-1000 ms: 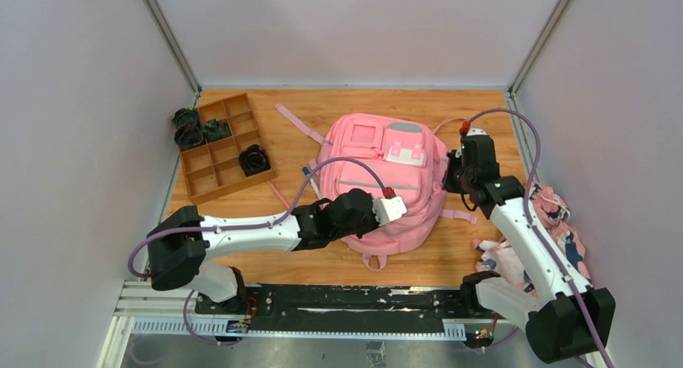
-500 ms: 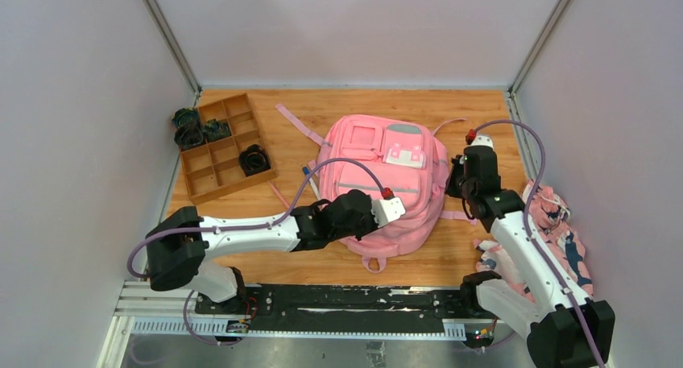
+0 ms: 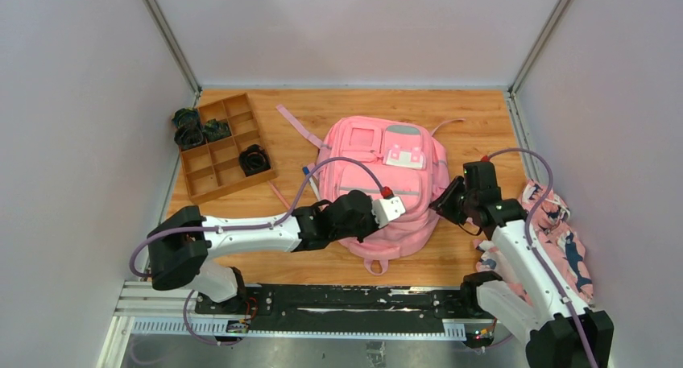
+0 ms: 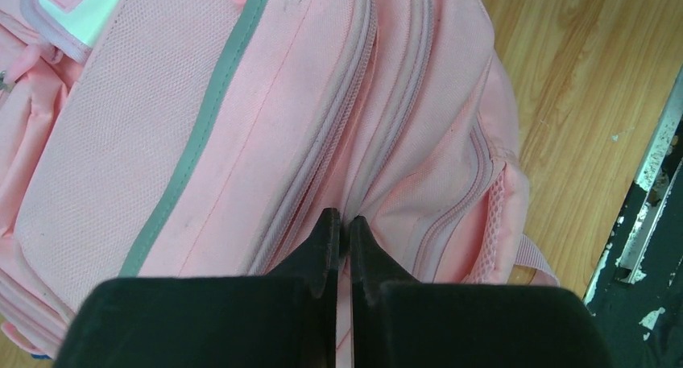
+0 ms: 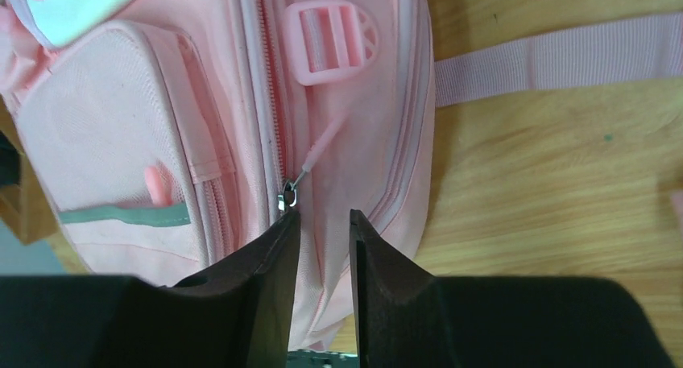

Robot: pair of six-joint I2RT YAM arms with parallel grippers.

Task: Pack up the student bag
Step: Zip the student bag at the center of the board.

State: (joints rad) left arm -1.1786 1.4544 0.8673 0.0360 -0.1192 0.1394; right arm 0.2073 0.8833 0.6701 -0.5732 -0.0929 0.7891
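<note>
My left arm reaches low across the near end of the large pink fabric backpack, which lies flat on the wooden table. My left gripper is squeezed closed against its fabric. My right arm bends in at its right side. My right gripper is narrowly parted and empty beside the metal zipper pull.

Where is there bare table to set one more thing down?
Bare wood runs behind the large pink fabric backpack along the back wall, widest toward the right corner. A smaller patch lies between the brown divider tray and the left arm. Crowded: right side, among backpack, right arm and patterned cloth bundle.
</note>
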